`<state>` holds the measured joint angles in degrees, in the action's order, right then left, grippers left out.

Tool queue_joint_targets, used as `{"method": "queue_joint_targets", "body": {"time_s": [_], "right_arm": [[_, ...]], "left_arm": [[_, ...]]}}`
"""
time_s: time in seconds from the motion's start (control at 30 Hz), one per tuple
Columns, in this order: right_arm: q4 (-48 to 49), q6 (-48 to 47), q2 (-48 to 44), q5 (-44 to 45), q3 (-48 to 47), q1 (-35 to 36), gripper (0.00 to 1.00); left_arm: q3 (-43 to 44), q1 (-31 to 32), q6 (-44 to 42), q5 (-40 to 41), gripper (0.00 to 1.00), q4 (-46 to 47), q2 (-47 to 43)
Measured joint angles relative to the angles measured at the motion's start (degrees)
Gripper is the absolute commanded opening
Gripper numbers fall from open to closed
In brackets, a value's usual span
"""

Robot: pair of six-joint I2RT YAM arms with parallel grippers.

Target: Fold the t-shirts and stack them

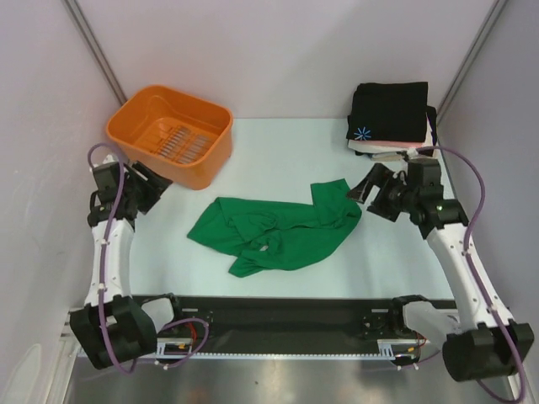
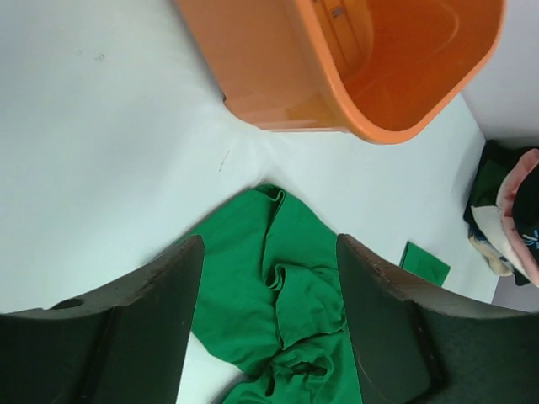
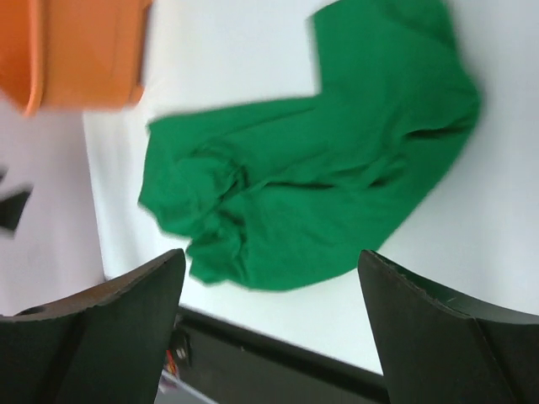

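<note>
A bright green t-shirt (image 1: 278, 235) lies crumpled in the middle of the white table; it also shows in the left wrist view (image 2: 286, 311) and the right wrist view (image 3: 312, 168). A stack of folded shirts, black with a blue-white starburst on top (image 1: 389, 114) and pink and white beneath, sits at the back right. My left gripper (image 1: 160, 183) is open and empty, above the table left of the green shirt, near the basket. My right gripper (image 1: 364, 189) is open and empty, just right of the green shirt's right end.
An orange plastic basket (image 1: 171, 135) stands at the back left; it also shows in the left wrist view (image 2: 354, 67). A black rail (image 1: 278, 316) runs along the near table edge. Grey walls close the sides and back.
</note>
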<state>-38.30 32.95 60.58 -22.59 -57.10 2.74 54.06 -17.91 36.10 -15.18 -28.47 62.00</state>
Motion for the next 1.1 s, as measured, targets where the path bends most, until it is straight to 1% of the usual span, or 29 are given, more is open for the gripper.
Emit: {"method": "queue_joint_targets", "body": {"time_s": [0.03, 0.07, 0.2, 0.27, 0.37, 0.47, 0.53, 0.6, 0.63, 0.7, 0.8, 0.93, 1.03, 1.1], "right_arm": [[-0.4, -0.3, -1.4, 1.2, -0.6, 2.9, 0.89], [-0.7, -0.5, -2.7, 2.4, -1.0, 6.3, 0.89], [-1.0, 0.5, -5.0, 7.0, -0.9, 19.2, 0.89], [-0.7, 1.7, -5.3, 9.6, 0.2, 24.4, 0.88], [-0.4, 3.5, -4.8, 13.3, 2.6, 33.3, 0.89], [0.8, 4.6, -1.8, 16.7, 3.1, 43.7, 0.89], [1.7, 5.0, 2.6, 19.0, 2.4, 51.2, 0.89], [2.3, 5.5, 7.4, 21.6, 1.2, 56.4, 0.88], [2.9, 5.7, 10.2, 22.6, 0.5, 58.8, 0.89], [3.8, 6.1, 15.4, 24.1, -1.2, 62.8, 0.88], [4.5, 6.1, 22.5, 25.5, -4.3, 66.8, 0.88], [5.4, 6.1, 30.7, 26.9, -10.3, 69.8, 0.87], [5.9, 5.9, 35.9, 27.7, -15.5, 71.0, 0.87], [6.4, 5.6, 39.6, 28.1, -19.4, 71.3, 0.87]], "left_arm": [[-0.6, 0.5, 0.2, 0.1, 0.67, 0.7, 0.8], [-0.9, 1.1, 0.4, 0.2, 0.65, 1.1, 1.5], [-0.8, 4.4, 1.6, 1.6, 0.65, 5.0, 5.9], [0.1, 6.2, 2.0, 2.3, 0.66, 6.6, 9.3], [4.2, 8.7, 2.9, 3.2, 0.68, 8.3, 17.0], [11.4, 10.3, 3.1, 3.0, 0.72, 8.8, 24.9], [18.9, 11.5, 2.8, 2.1, 0.73, 6.8, 31.0], [27.4, 13.0, 2.4, 2.0, 0.74, 6.7, 37.4], [32.9, 13.8, 2.3, 1.6, 0.75, 5.1, 41.0], [44.1, 15.3, 1.5, 1.0, 0.77, 3.0, 48.0], [51.6, 16.5, 1.1, -0.9, 0.8, -3.6, 53.0], [51.6, 17.0, 0.6, -3.1, 0.85, -6.7, 53.0], [47.0, 16.6, -0.7, -3.3, 0.88, -5.1, 48.7], [42.0, 15.6, -1.7, -3.3, 0.91, -4.9, 42.9]]}}
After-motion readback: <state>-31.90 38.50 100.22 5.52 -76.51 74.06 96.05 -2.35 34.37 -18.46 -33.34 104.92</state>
